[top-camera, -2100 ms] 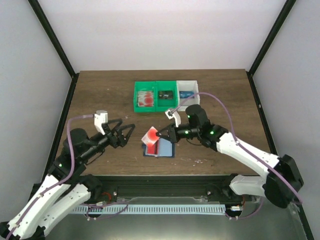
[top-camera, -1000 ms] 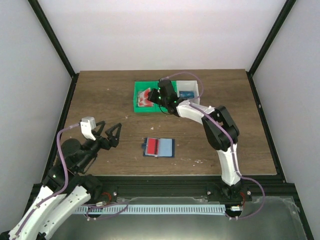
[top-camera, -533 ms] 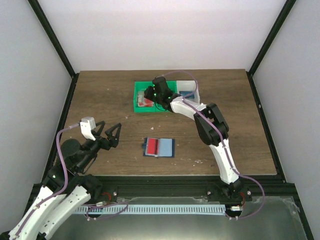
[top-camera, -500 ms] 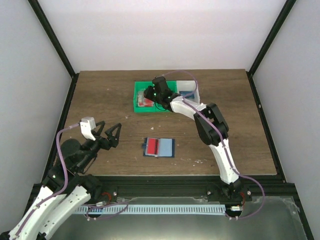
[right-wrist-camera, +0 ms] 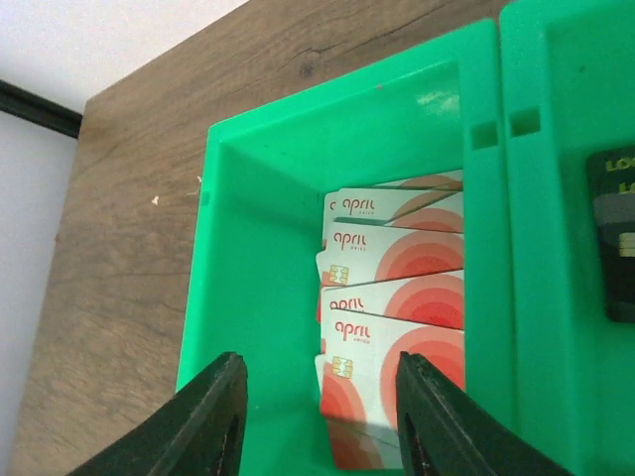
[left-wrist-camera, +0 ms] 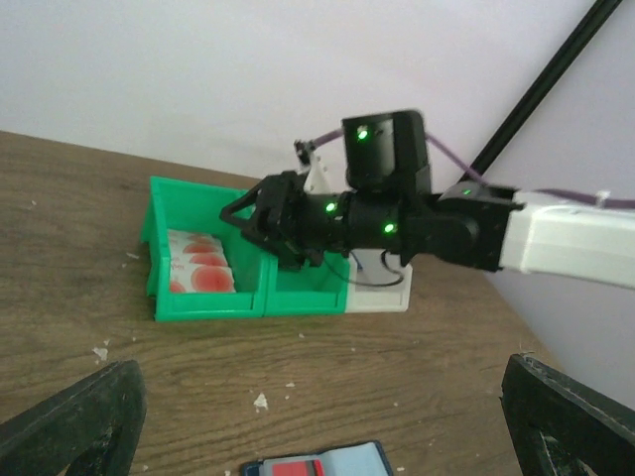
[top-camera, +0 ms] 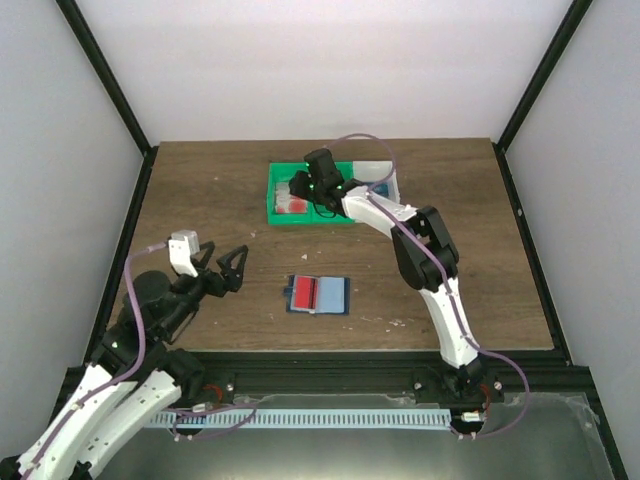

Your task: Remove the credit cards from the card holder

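The navy card holder [top-camera: 317,295] lies open on the table with a red card [top-camera: 304,293] in its left pocket; its top edge shows in the left wrist view [left-wrist-camera: 317,464]. Several red-and-white credit cards [right-wrist-camera: 397,327] lie stacked in the left green bin [right-wrist-camera: 258,297]. My right gripper [right-wrist-camera: 322,416] is open and empty just above that stack; from above it is over the bin [top-camera: 303,190]. My left gripper [top-camera: 222,262] is open and empty, raised left of the card holder; only its fingertips [left-wrist-camera: 74,421] show in its own view.
The left green bin [top-camera: 275,205] joins a second green bin [top-camera: 335,213] with a dark card [right-wrist-camera: 615,228], then a white bin [top-camera: 385,180] at the back. The right arm [top-camera: 420,240] stretches across the table's middle. Small white crumbs [left-wrist-camera: 260,401] lie on the wood.
My right gripper carried a red-and-white card from the card holder to the left green bin and let it go. My left arm drew back to the left.
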